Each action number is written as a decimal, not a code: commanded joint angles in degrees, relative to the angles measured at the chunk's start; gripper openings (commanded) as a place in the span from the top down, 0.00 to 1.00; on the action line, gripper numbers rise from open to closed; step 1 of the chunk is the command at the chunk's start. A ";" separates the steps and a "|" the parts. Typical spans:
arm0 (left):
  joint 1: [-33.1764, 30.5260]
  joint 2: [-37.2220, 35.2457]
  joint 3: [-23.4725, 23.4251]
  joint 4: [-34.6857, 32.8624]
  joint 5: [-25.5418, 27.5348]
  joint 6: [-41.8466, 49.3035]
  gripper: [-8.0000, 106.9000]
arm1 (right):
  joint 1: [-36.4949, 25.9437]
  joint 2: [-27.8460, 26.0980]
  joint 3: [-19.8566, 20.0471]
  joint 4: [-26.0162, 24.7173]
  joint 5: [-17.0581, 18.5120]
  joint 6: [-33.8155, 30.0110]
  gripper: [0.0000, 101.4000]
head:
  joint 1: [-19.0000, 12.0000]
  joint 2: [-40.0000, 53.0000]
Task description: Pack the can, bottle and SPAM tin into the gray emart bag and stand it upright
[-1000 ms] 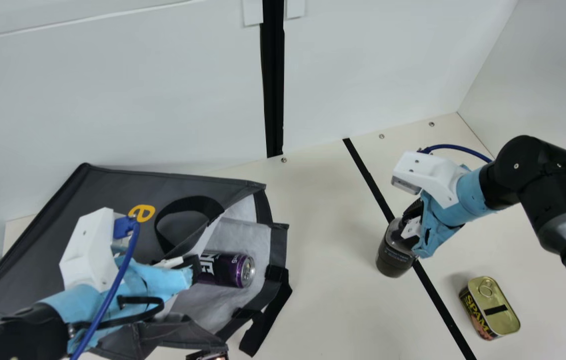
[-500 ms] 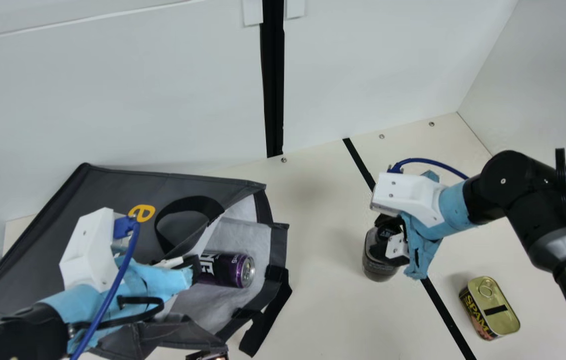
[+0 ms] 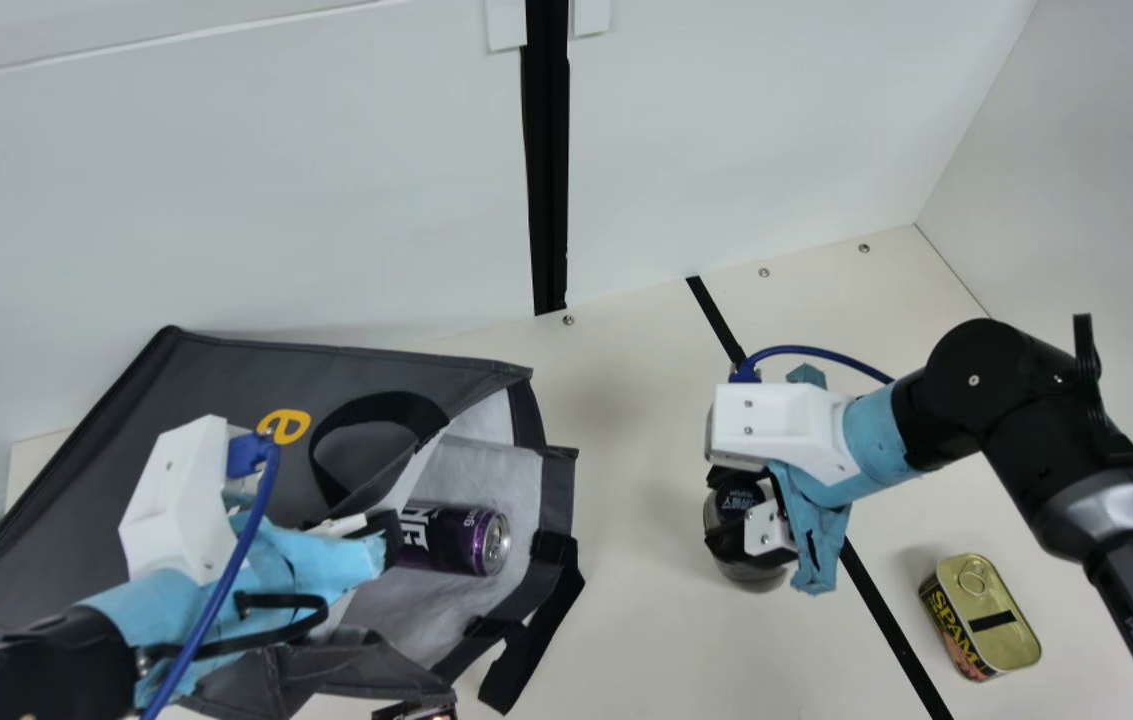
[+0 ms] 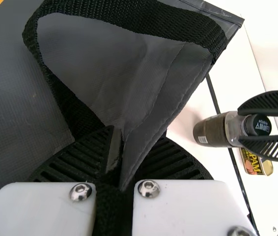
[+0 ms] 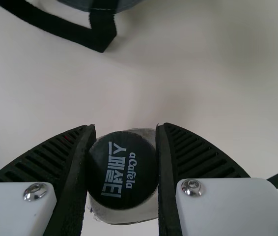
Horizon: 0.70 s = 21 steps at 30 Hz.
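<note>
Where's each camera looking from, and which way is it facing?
Main view: from the neck, down across the table; left arm and right arm show.
Left wrist view: from the left wrist, along its fingers pinching the bag; the right arm's fingers show beyond.
Right wrist view: from the right wrist, down onto the bottle between its fingers.
Shared: all three show the bottle; main and left wrist share the SPAM tin.

The gray emart bag (image 3: pixel 226 385), black-edged and pale-lined, lies on its side, mouth open toward the bottle. Just inside, the purple-and-black can (image 3: pixel 456 540) lies on its side, silver top facing out. The black-capped bottle (image 5: pixel 122 169), its neck clear, is roughly upright between bag and SPAM tin (image 3: pixel 988 615), which sits closed on the table, gold pull-ring lid up.
</note>
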 commanded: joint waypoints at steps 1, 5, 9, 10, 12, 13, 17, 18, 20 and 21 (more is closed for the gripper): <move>0.00 0.00 0.00 0.00 0.00 0.00 1.00 | 0.20 -0.55 -0.46 3.03 -1.58 -0.54 1.00 | -1.30 -0.05; 0.00 0.00 0.00 0.00 0.00 0.00 1.00 | 1.98 -1.13 -1.62 4.32 -1.58 0.31 1.00 | -1.30 -0.05; 0.00 0.00 0.00 0.00 0.00 0.00 1.00 | 4.65 -2.11 -2.83 5.14 -1.58 2.36 1.00 | -1.30 -0.05; 0.00 0.00 0.00 0.00 0.00 0.00 1.00 | 5.21 -2.33 -3.00 5.34 -1.58 2.72 1.00 | -1.30 -0.05; 0.00 0.00 0.00 0.00 0.00 0.00 1.00 | 6.59 -2.80 -3.31 5.67 -1.58 3.67 1.00 | -1.30 -0.05; 0.00 0.00 0.00 0.00 0.00 0.00 1.00 | 7.11 -3.09 -3.21 5.86 -1.58 3.90 1.00 | -1.30 -0.05; 0.00 0.00 0.00 0.00 0.00 0.00 1.00 | 9.91 -3.96 -2.73 6.70 -1.58 5.35 1.00 | -1.30 -0.05; 0.00 0.00 0.00 0.00 0.00 0.00 1.00 | 10.78 -4.28 -2.61 6.89 -1.58 5.94 1.00 | -1.30 -0.05; 0.00 0.00 0.00 0.00 0.00 0.00 1.00 | 12.49 -4.87 -2.49 7.41 -1.58 7.07 1.00 | -1.30 -0.05; 0.00 0.00 0.00 0.00 0.00 0.00 1.00 | 13.42 -5.18 -2.58 7.63 -1.58 7.77 1.00 | -1.30 -0.05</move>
